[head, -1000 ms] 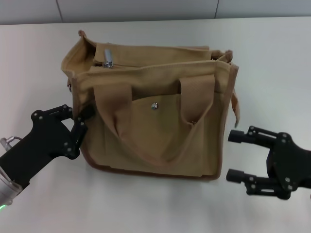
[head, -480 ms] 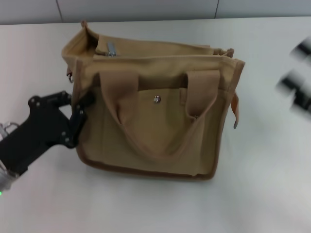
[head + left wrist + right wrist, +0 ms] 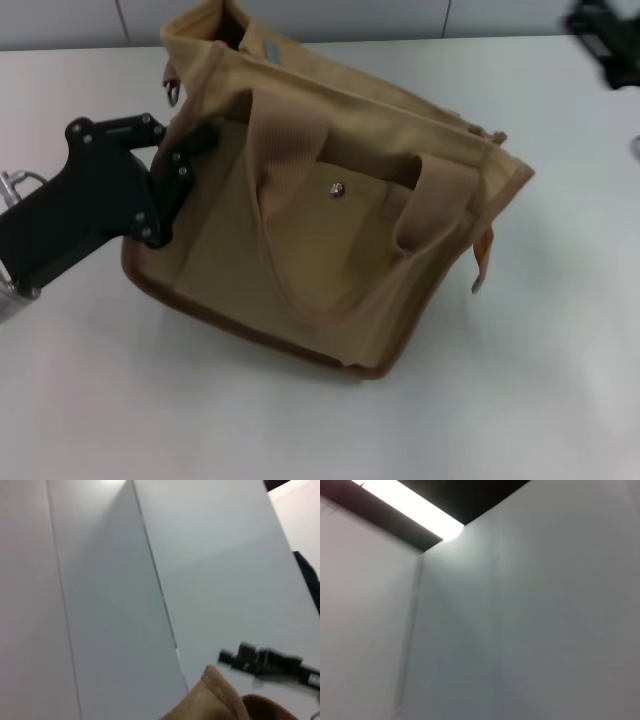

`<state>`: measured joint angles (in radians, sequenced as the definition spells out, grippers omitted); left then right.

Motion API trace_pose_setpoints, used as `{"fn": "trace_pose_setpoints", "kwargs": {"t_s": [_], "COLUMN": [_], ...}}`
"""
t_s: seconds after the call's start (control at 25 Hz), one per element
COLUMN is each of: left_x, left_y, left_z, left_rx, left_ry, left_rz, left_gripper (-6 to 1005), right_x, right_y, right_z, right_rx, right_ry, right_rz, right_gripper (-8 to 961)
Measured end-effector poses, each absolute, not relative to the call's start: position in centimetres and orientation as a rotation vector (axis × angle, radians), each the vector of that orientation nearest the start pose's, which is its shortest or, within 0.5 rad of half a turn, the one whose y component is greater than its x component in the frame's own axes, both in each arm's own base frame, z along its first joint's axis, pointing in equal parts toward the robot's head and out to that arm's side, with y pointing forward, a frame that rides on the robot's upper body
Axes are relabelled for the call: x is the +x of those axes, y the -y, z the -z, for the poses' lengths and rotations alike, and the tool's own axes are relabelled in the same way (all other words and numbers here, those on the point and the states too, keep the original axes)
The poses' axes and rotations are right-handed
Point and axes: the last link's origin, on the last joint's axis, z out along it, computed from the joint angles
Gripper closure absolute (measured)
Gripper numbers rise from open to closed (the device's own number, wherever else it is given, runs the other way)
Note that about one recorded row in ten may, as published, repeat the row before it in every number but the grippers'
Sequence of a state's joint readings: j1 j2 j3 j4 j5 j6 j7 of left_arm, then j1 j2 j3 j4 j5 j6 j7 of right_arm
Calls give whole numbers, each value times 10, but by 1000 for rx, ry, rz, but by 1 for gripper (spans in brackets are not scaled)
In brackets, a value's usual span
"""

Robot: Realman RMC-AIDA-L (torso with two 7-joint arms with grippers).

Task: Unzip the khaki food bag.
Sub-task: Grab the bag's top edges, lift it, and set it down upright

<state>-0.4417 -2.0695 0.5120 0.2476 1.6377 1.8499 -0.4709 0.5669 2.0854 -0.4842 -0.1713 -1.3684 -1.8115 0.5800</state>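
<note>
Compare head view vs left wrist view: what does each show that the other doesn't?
Head only: the whole khaki food bag tilted on the white table, its snap and handles, and the left claw against the bag's left side. Left wrist only: the upper part of the grey wall panels behind the scene. Both: the bag, just a tan corner in the wrist view, and the blurred right claw, far off in the wrist view.

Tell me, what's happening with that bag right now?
Left gripper clamped on the bag's left side, bag tipped up at that end. Right gripper up at far right, off the bag. Nothing blocking.
</note>
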Motion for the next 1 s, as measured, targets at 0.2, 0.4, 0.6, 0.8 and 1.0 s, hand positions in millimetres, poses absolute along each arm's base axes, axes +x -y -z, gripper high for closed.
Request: {"fn": "trace_pose_setpoints", "kwargs": {"t_s": [0.2, 0.4, 0.6, 0.8, 1.0], "left_x": [-252, -246, -242, -241, -239], "left_y": [-280, -285, -286, -287, -286], "left_z": [-8, -10, -9, -9, -9], "left_rx": [-2201, -2214, -2218, -2217, -2213], "left_ry": [-177, -223, -240, -246, -249], "left_rz": [1224, 1225, 1235, 1244, 1258], "left_gripper": [925, 925, 925, 925, 925], "right_x": [216, 207, 204, 207, 205], "right_y": [-329, -338, -333, -322, -309], "right_z": [-5, 20, 34, 39, 34], "right_rx": [-2084, -2255, -2298, -2240, -2180], "right_ry": [9, 91, 290, 437, 408], "right_rz": [-1340, -1191, -1087, -1048, -1169], "right_gripper": [158, 158, 158, 158, 159]}}
